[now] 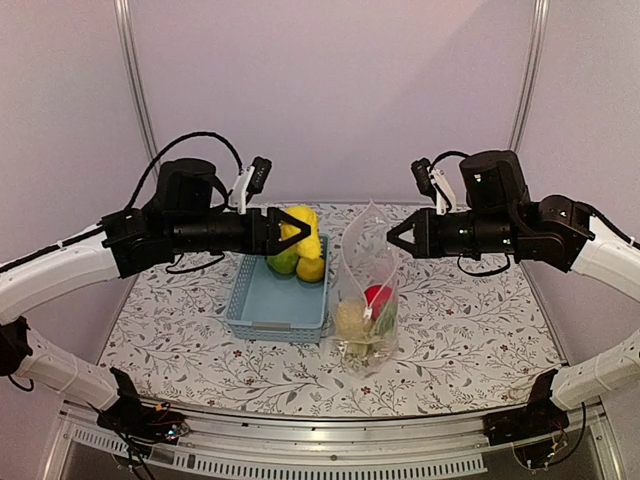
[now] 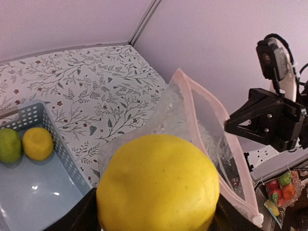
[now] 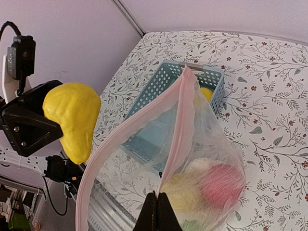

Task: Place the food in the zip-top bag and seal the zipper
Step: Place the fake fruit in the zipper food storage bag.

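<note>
Partly, the yellow lemon [image 2: 156, 185] hides behind the left claw [image 1: 286, 232] gripping it.

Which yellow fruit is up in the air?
The big yellow fruit held in the left gripper. The smaller yellow one lies in the blue basket beside a green one.

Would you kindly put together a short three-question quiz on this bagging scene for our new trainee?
1. True or false: the left pincer holds a yellow lemon in the air.
2. How many pieces of food show inside the blue basket?
3. The right pincer is shut on: A the basket's rim; B the zip-top bag at its mouth edge; C nothing.
Key: 1 true; 2 two, a green fruit and a yellow fruit; 3 B.
</note>
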You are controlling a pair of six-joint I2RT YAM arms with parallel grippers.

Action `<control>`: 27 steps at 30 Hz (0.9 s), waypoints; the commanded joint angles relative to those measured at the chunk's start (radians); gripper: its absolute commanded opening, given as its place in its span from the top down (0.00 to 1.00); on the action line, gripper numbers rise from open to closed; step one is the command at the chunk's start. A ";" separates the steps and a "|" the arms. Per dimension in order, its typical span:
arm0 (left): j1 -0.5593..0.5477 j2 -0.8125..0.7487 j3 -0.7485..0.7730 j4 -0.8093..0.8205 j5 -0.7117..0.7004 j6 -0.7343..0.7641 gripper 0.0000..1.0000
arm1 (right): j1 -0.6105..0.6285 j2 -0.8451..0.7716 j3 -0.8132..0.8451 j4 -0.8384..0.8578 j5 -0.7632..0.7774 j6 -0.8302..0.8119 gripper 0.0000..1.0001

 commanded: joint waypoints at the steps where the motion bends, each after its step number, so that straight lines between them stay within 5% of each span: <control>1: -0.084 0.001 0.065 0.064 0.090 0.067 0.33 | 0.007 0.006 0.025 0.018 -0.004 -0.005 1.00; 10: -0.192 0.086 0.230 0.071 0.113 0.156 0.33 | 0.006 0.002 0.021 0.018 -0.004 -0.004 1.00; 27: -0.255 0.397 0.608 -0.448 -0.278 0.231 0.33 | 0.007 -0.017 0.021 0.011 -0.004 -0.007 1.00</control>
